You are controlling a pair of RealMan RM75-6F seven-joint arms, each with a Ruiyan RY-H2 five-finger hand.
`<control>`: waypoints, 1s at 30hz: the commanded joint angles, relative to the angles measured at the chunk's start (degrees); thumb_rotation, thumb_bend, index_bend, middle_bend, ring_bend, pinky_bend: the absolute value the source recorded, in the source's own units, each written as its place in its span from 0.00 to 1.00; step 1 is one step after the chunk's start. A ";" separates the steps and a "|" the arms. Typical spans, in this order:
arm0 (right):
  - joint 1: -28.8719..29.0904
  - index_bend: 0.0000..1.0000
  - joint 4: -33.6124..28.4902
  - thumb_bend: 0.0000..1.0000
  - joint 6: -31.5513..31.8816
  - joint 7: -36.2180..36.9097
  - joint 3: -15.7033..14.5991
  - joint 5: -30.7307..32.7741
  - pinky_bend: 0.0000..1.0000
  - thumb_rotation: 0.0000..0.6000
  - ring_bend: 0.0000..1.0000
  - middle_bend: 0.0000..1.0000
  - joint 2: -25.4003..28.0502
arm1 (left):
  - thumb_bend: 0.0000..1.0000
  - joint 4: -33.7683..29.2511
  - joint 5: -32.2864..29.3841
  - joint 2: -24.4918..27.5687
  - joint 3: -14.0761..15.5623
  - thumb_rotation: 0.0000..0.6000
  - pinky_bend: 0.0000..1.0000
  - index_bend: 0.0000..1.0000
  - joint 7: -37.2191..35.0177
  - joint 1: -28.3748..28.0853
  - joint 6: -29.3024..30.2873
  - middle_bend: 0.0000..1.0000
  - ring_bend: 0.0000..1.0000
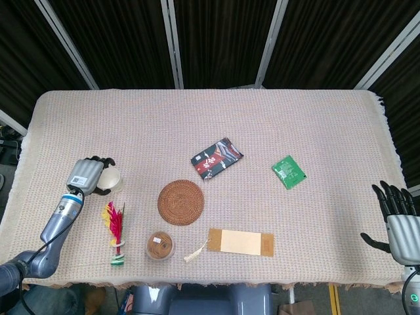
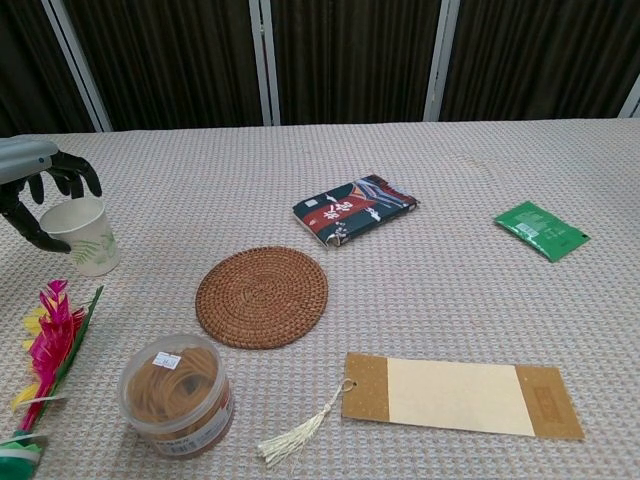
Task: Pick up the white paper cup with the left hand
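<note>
Your left robot hand (image 1: 88, 174) sits right at the white paper cup (image 1: 109, 178), its fingers curled around the rim from the far and outer side with the thumb coming in low on the near side; in the chest view the fingers (image 2: 72, 172) arch just over the rim and the thumb sits beside the wall, but you cannot tell from either view whether they actually press the cup yet, so treat the grasp as forming, not made. The cup stands upright on the bench (image 1: 210, 118), and approaching it from the side makes sense: an open-topped, thin-walled cup is best wrapped around its wall, not pinched from above. Just nearer you than the cup lies a pink and yellow feathered shuttlecock (image 1: 115, 231), so keep your wrist clear of it. To the right of the cup is a round woven coaster (image 1: 180, 202), with a tub of rubber bands (image 1: 159, 245) near it, a tasselled bookmark (image 1: 239, 242) further right, then a dark printed packet (image 1: 216, 157) and a green sachet (image 1: 289, 172) well apart. Your right robot hand (image 1: 397, 220) hangs spread and empty, well to the right of everything. The bench wears a pale woven cloth; dark curtains and slanted metal posts stand behind it.
</note>
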 commanded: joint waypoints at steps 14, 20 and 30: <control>-0.02 0.00 0.07 0.00 0.01 1.18 0.09 0.27 0.00 1.00 0.00 0.00 0.47 | 0.20 -11.46 -2.73 4.72 -0.85 1.00 0.45 0.41 1.49 0.19 3.88 0.48 0.37; 0.13 0.00 0.06 0.00 -0.39 1.38 0.14 0.57 0.00 1.00 0.00 0.00 0.53 | 0.16 -20.66 4.61 7.29 -0.14 1.00 0.45 0.39 0.32 0.31 7.61 0.48 0.37; 0.35 0.00 0.54 0.00 -1.15 2.18 0.49 1.74 0.00 1.00 0.00 0.00 0.67 | 0.15 -23.37 4.84 -0.89 0.78 1.00 0.45 0.39 10.58 -4.81 6.21 0.47 0.37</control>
